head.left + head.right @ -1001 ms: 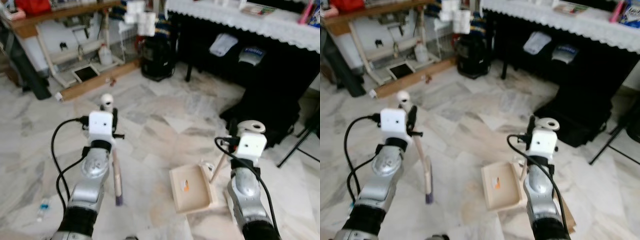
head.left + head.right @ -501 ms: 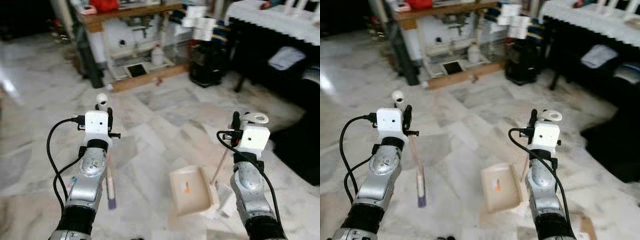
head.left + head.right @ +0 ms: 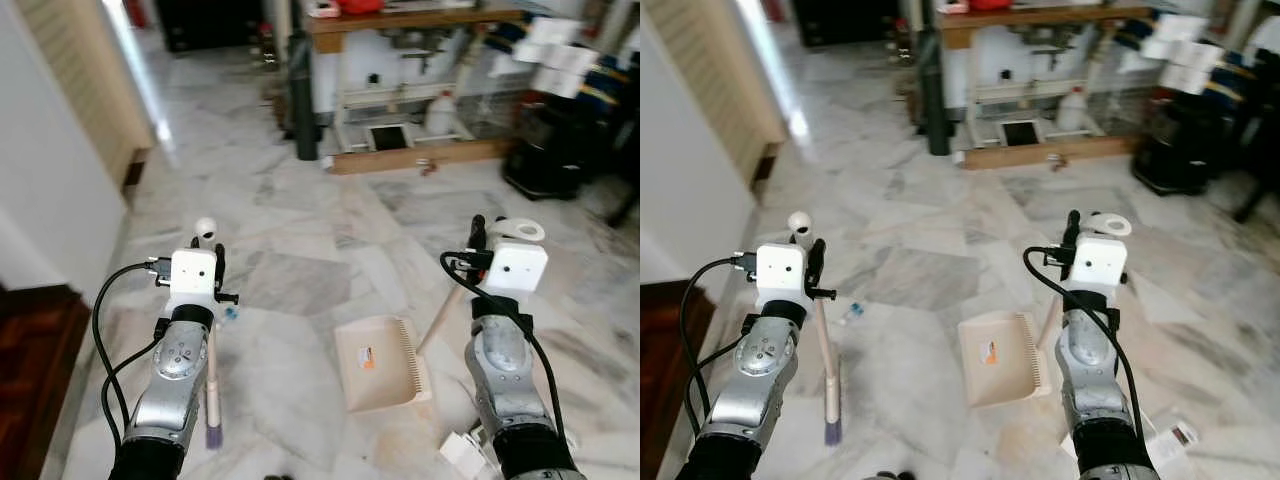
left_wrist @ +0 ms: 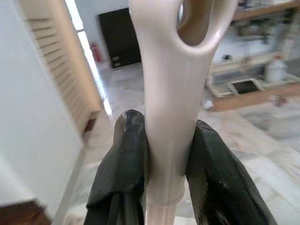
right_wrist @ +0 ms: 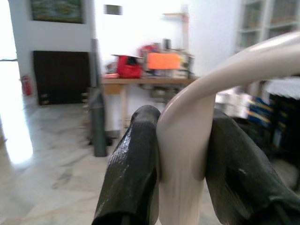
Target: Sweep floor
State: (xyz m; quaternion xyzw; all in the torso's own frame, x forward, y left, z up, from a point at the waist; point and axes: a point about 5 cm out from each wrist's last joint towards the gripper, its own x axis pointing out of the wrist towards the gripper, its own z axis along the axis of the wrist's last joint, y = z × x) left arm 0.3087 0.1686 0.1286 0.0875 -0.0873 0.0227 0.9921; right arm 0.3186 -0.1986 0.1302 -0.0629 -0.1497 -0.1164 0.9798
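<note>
- Left eye view: both silver arms reach forward, forearms rising from the bottom edge. The left pincer point(image 3: 207, 240), left of centre, holds the broom point(image 3: 211, 375); its shaft runs near-vertical down to purple bristles on the marble floor point(image 3: 300, 230), partly hidden behind the arm. The right pincer point(image 3: 500, 232), right of centre, holds the dustpan point(image 3: 380, 362), whose handle slants down-left to the tray lying flat at lower centre.
- Left wrist view: two black fingers point(image 4: 123, 159) pinch the cream broom handle, its looped end cut off at the top edge.
- Right wrist view: fingers point(image 5: 133, 168) clamp the curved cream dustpan handle; background blurred.
</note>
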